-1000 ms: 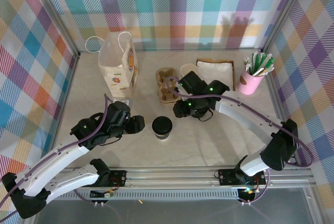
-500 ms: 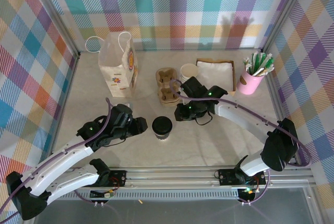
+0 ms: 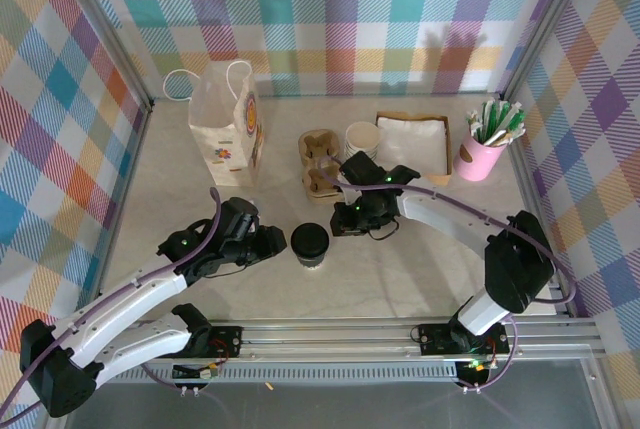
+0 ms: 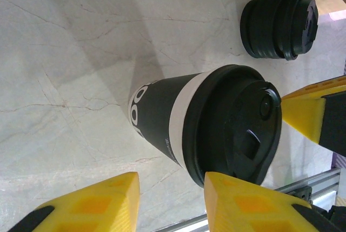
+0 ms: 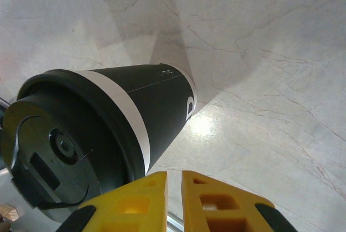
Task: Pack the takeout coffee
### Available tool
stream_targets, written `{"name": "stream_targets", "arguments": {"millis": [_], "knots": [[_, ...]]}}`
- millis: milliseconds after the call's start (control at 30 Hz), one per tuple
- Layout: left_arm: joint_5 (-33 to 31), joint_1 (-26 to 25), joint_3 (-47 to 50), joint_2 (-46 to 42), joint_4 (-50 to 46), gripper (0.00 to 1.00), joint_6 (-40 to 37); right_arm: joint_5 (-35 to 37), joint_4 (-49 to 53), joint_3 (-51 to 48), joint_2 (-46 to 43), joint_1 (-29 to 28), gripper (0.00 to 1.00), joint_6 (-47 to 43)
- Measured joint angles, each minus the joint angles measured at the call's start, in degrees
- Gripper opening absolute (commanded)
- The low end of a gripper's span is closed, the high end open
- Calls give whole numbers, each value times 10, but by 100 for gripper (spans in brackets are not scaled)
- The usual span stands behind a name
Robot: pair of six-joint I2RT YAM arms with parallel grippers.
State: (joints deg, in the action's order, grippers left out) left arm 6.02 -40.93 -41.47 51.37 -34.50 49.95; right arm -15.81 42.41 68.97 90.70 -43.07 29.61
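2 arms reach inward — left hand (image 4: 170,191) parted, right hand (image 5: 174,183) nearly closed.

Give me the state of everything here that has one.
takeout coffee, upright on the table, lid on, not gripped
left claw, open, empty
right claw, all but shut, empty
paper bag, standing upright
pink cup, upright, filled with sticks

Both arms (image 3: 110,314) have white links, black joints, purple cables (image 3: 213,204), small green lights and yellow fingers (image 4: 92,205)
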Motion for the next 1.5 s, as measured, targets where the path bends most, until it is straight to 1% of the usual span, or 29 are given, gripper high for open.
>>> {"name": "stream_targets", "arguments": {"millis": [500,1500], "knots": [[8,13,0,12,-16,34,0,-20,-1,0,14,0,16,0],[15,17,0,16,-20,33,-3,-43,-5,0,29,0,16,0]]}}
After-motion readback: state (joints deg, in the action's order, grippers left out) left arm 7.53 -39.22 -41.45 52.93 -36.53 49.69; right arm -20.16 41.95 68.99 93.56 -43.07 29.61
